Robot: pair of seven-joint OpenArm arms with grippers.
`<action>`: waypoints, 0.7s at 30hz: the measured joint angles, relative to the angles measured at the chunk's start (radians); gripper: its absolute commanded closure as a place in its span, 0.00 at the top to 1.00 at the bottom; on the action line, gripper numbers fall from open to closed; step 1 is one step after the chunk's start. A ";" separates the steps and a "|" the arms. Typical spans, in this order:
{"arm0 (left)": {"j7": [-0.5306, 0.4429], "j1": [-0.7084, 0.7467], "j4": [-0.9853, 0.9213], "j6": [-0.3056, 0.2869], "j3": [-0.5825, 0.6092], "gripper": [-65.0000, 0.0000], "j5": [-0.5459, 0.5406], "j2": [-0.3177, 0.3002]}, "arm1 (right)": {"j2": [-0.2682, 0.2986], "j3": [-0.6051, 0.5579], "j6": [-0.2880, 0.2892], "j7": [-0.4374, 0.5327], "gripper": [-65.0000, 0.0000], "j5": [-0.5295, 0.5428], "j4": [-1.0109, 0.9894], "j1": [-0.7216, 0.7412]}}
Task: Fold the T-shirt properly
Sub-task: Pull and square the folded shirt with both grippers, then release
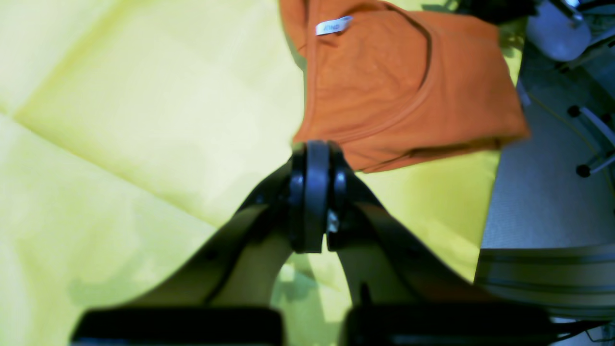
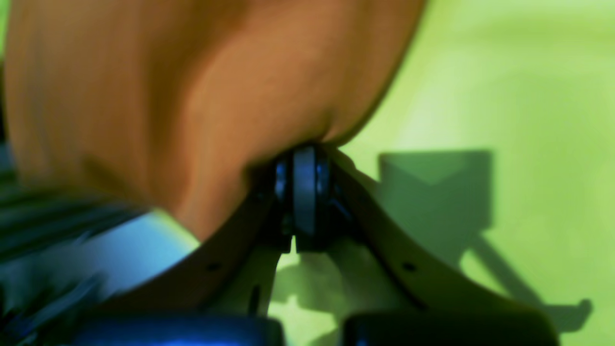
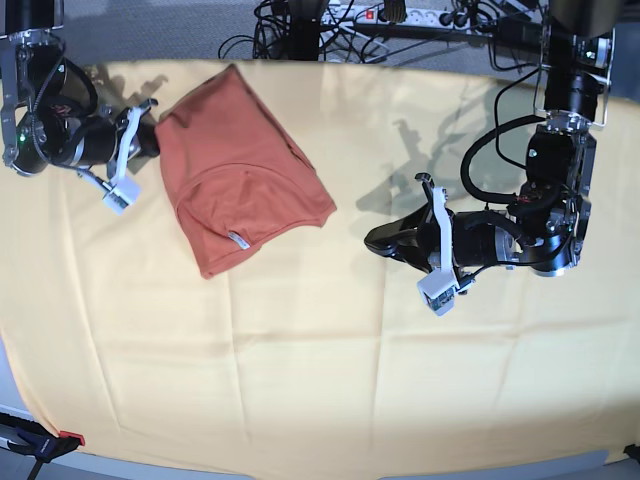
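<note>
A pale yellow cloth [image 3: 320, 350] covers the whole surface, creased in long straight fold lines and shaded by the arms' shadows near the upper right of the base view. Behind its far edge, along the top of that view, lie black cables [image 3: 290, 30] and a power strip [image 3: 345, 13] on a grey floor [image 3: 180, 25].

The T-shirt [image 3: 240, 170] lies in the upper left of the base view, a rust-orange heap partly folded over itself, with soft wrinkles and a curved neckline seam. Its small white label [image 1: 333, 25] shows inside the neck, turned toward the lower edge of the frame in the base view.

The right hand [image 3: 148, 140], at the far left of the base view, is clenched on the shirt's upper left edge; the right wrist view shows orange fabric bunched right at its tips. The left hand [image 3: 378, 240], right of centre, is clenched with nothing in it, apart from the shirt.
</note>
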 measured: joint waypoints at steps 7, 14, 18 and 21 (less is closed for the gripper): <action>0.000 0.002 0.000 0.000 0.000 0.00 -0.003 0.003 | 0.000 -0.001 0.001 -0.082 0.00 0.219 0.095 -0.064; 0.000 0.002 0.000 0.000 0.000 0.00 -0.003 0.001 | 0.000 0.000 0.001 -0.085 0.00 0.275 0.108 -0.088; 0.006 0.002 0.000 0.000 0.000 0.00 -0.004 -0.003 | -0.003 0.053 0.001 -0.085 0.00 0.189 0.129 -0.088; 0.062 0.002 0.000 0.000 0.000 0.00 -0.053 -0.003 | -0.002 0.169 0.001 -0.080 0.00 0.188 0.166 -0.084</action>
